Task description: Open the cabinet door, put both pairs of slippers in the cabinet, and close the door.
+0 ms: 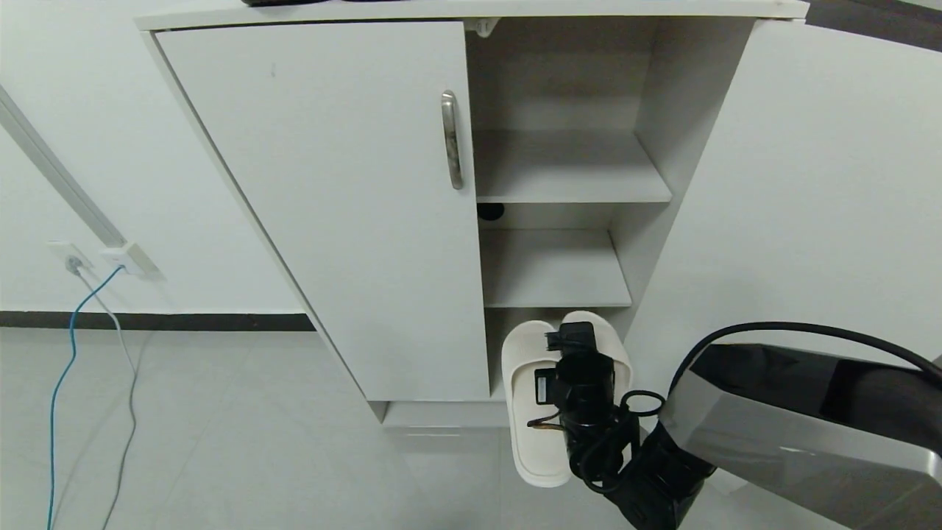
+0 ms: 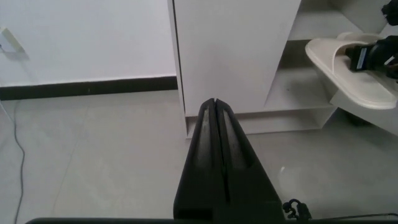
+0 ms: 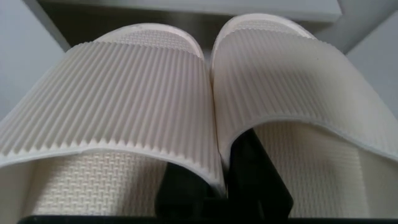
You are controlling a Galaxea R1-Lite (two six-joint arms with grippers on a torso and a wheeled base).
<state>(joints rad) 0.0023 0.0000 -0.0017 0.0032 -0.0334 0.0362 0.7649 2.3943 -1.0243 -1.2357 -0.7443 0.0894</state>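
Right pincer [image 1: 575, 352]: clenched on one pair of white slippers [image 1: 524, 383], fingers pinching the two inner edges together under the ribbed straps [image 3: 124, 93]. The pair is side by side, soles down, carried clear of the floor [image 1: 221, 442].

Slippers relative to pincer: they lie directly ahead of it and along its own line. Long axis runs front-to-back, robot to cabinet [image 1: 316, 206]. Toes point into the cabinet, heels toward the arm.

Position: toes are at the mouth of the bottom compartment [image 2: 298, 87], just under the middle shelf [image 1: 552, 269]. From the left wrist view the pair looks raised a little above the compartment floor, with the soles tilted.

Open door [image 1: 809, 221] is swung out on the robot's right, beside the arm. The other door, with its handle [image 1: 452, 140], is closed.

Left pincer [image 2: 214, 124]: clenched on nothing, low, facing the foot of the closed door and well apart from the slippers. The right arm is the nearer one.

Judgement: placing step for this pair, not yet done. The coming move turns on a straight push along the long axis, then a slight drop. Risk: heels overhang the front edge if the pair is let go too early
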